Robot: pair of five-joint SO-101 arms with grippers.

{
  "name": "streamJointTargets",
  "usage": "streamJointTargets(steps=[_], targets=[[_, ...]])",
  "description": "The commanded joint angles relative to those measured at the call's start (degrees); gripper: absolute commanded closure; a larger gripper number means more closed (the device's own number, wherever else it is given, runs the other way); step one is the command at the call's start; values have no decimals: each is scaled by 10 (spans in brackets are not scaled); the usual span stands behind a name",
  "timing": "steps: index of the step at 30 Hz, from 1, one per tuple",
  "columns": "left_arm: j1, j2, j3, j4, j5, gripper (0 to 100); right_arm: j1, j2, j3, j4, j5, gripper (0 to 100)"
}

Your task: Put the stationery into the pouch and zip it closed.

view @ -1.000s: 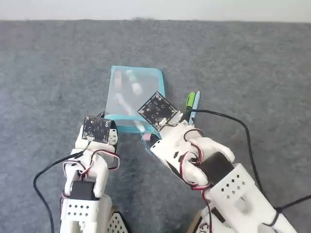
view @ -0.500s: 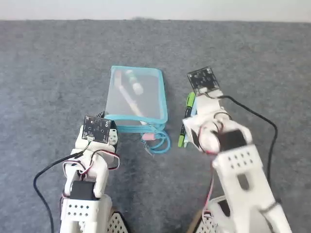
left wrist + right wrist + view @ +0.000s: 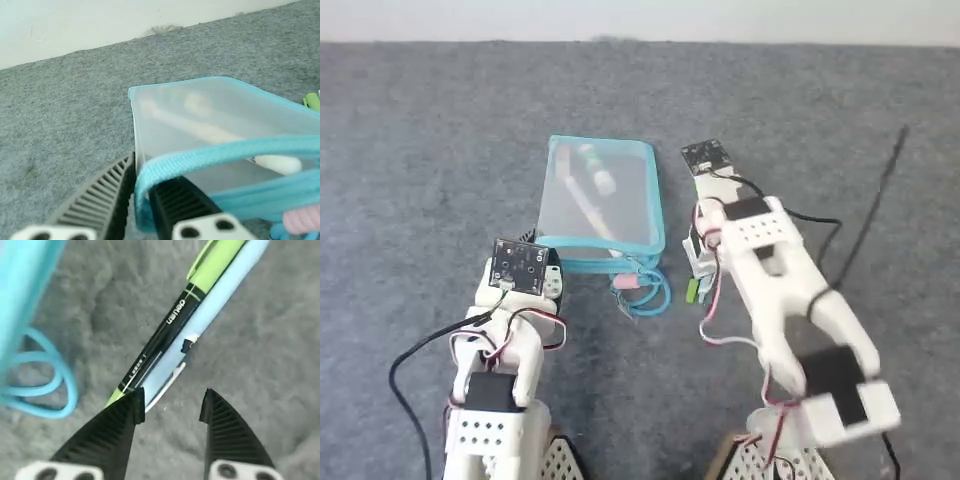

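A: Now your right arm (image 3: pixel 760 260) is swinging off the mouth of the translucent, teal-trimmed zip pouch (image 3: pixel 600 200). It is coming down over the green-and-black pen (image 3: pixel 165 330) and the pale blue pen (image 3: pixel 220 290), which are lying just beside the pouch on the grey felt-like table cover (image 3: pixel 440 130). You're going for the next pick, I'd judge. White stationery (image 3: pixel 592 175) is already lying inside.

B: And your left arm isn't budging. The left gripper (image 3: pixel 145 185) is clamping the pouch's teal zip edge and holding the mouth up for you.

A: From above, your right arm is covering most of both pens. The green-and-black pen's end (image 3: pixel 692 290) is peeking out.

B: The right wrist view is giving you the rest. The right gripper (image 3: pixel 172 402) is hanging partly open over the pens' near ends, not yet gripping them. The pens are lying side by side, touching.
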Motion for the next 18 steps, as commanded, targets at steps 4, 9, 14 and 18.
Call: streamJointTargets(steps=[4,9,14,18], targets=[[3,-8,-10,-15,-5,989,8,69,-84,-10,-9,812],[3,-9,-10,-15,-5,989,8,109,-93,-46,-25,812],[3,-9,-10,-15,-5,989,8,125,-94,-51,-28,812],[3,-10,-7,-9,-5,989,8,127,-90,-49,-28,814]])
